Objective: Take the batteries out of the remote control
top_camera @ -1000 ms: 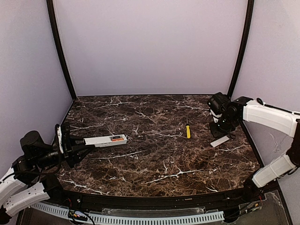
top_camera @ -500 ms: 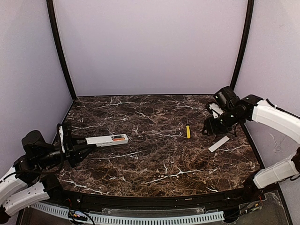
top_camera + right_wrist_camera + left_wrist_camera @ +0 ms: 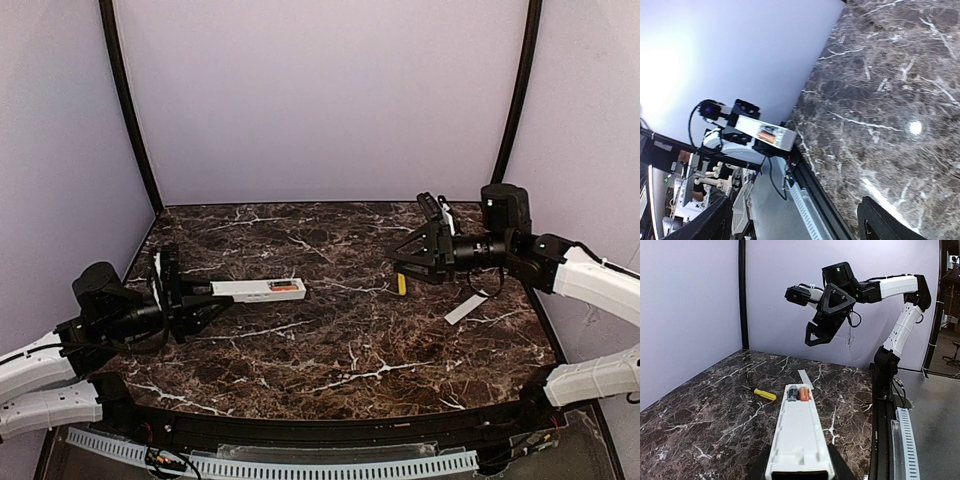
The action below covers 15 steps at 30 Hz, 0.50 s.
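Observation:
The remote control (image 3: 258, 290) is a long white bar held level above the left of the table, back side up, with my left gripper (image 3: 185, 296) shut on its near end. In the left wrist view the remote control (image 3: 799, 435) runs away from the camera between the dark fingers (image 3: 756, 466). Its open bay at the far end holds one orange battery (image 3: 804, 393) beside a dark grey part. My right gripper (image 3: 415, 250) hangs open and empty above the table's right half, pointing left. The right wrist view shows the remote control (image 3: 765, 134) far off.
A yellow-handled screwdriver (image 3: 401, 285) lies on the marble right of centre. A flat white cover strip (image 3: 467, 308) lies further right, near the table's right edge. Both also show beyond the remote: the screwdriver (image 3: 765, 394) and the strip (image 3: 805, 379).
My right gripper opened, left the white cover strip on the table, rose and swung left. My left arm carried the remote a little to the right.

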{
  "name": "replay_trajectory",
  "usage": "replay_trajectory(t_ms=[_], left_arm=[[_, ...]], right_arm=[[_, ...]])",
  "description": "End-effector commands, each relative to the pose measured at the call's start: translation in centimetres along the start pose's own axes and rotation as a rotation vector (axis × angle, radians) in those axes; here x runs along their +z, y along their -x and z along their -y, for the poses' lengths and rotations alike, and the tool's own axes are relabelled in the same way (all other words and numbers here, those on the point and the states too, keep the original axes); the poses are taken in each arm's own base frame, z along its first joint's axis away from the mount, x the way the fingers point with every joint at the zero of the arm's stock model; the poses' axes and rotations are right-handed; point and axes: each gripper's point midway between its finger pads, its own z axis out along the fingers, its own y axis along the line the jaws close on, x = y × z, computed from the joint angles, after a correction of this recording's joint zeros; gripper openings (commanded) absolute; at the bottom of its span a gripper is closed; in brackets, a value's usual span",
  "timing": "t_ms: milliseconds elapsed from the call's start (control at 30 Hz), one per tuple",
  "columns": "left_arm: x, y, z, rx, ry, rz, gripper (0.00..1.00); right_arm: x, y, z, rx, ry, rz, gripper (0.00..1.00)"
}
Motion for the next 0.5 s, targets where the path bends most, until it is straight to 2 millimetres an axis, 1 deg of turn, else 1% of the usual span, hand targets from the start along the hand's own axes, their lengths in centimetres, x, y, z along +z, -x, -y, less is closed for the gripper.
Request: replay_trajectory(t_ms=[0, 33, 67, 100, 133, 167, 200, 233, 267, 300, 467], left_arm=[[1.0, 4.5, 2.2, 0.043, -0.142, 0.163, 0.00], [1.5, 4.9, 2.2, 0.050, -0.153, 0.171, 0.00], [2.0, 4.6, 2.5, 0.046, -0.175, 0.159, 0.00], [2.2, 5.4, 2.9, 0.066, -0.196, 0.183, 0.00], [2.7, 5.0, 3.2, 0.061, -0.213, 0.172, 0.00], [2.8, 5.8, 3.5, 0.076, -0.227, 0.200, 0.00], [3.3, 5.6, 3.7, 0.073, -0.241, 0.194, 0.00], [3.3, 6.2, 3.9, 0.088, -0.254, 0.215, 0.00], [3.7, 6.0, 4.1, 0.088, -0.262, 0.209, 0.00], [3.8, 6.4, 4.2, 0.105, -0.267, 0.221, 0.00], [4.4, 6.5, 4.9, 0.142, -0.298, 0.223, 0.00]], right_arm=[[1.1, -0.2, -5.0, -0.004, 0.202, -0.031, 0.86], [1.5, -0.6, -5.4, 0.002, 0.219, -0.044, 0.86], [1.9, -0.9, -5.7, 0.008, 0.233, -0.055, 0.87], [2.3, -1.2, -5.9, 0.018, 0.242, -0.069, 0.88], [2.6, -1.5, -6.0, 0.028, 0.246, -0.082, 0.90], [3.0, -1.8, -6.1, 0.040, 0.246, -0.096, 0.91], [3.4, -2.1, -6.1, 0.048, 0.244, -0.110, 0.94], [3.6, -2.4, -6.1, 0.055, 0.242, -0.121, 0.95], [3.9, -2.6, -6.1, 0.064, 0.239, -0.129, 0.96], [4.0, -2.8, -6.0, 0.074, 0.235, -0.137, 0.97], [4.5, -3.3, -5.8, 0.116, 0.250, -0.150, 0.97]])
